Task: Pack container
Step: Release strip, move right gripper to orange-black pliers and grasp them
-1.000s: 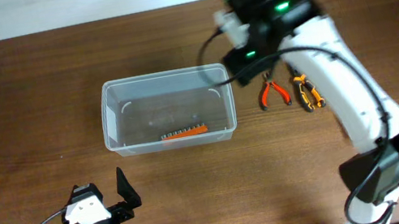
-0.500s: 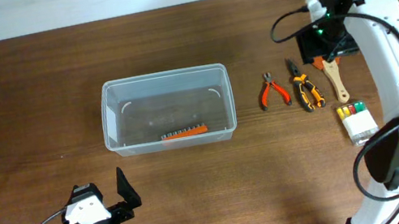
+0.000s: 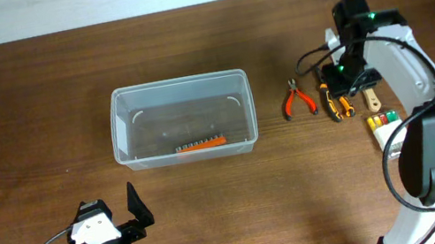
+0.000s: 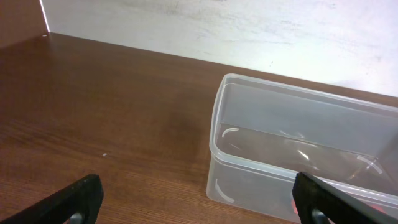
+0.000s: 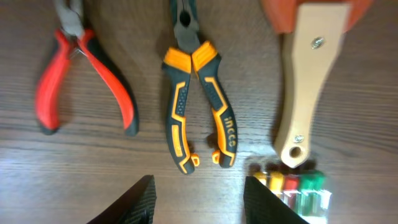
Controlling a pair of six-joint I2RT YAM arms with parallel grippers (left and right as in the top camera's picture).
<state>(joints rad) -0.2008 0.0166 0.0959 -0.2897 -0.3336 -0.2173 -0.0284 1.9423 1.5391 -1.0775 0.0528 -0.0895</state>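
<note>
The clear plastic container (image 3: pixel 176 82) stands at the table's centre left, with an orange bit strip (image 3: pixel 200 144) lying inside by its front wall. My right gripper (image 3: pixel 342 75) is open and empty, hovering over the orange-and-black pliers (image 3: pixel 337 101). In the right wrist view those pliers (image 5: pixel 198 106) lie just ahead of the open fingers (image 5: pixel 199 193). My left gripper (image 3: pixel 113 208) is open and empty near the front edge, facing the container (image 4: pixel 298 93) from a distance, its fingers (image 4: pixel 198 202) wide apart.
Red-handled pliers (image 3: pixel 295 99) lie left of the orange pair and also show in the right wrist view (image 5: pixel 81 81). A wooden-handled tool (image 3: pixel 369 93) lies to their right. A small case of coloured bits (image 3: pixel 387 130) sits in front of it.
My right arm has swung from over the container's back right corner out to the right, then come down over the pliers. The left arm has not moved.
</note>
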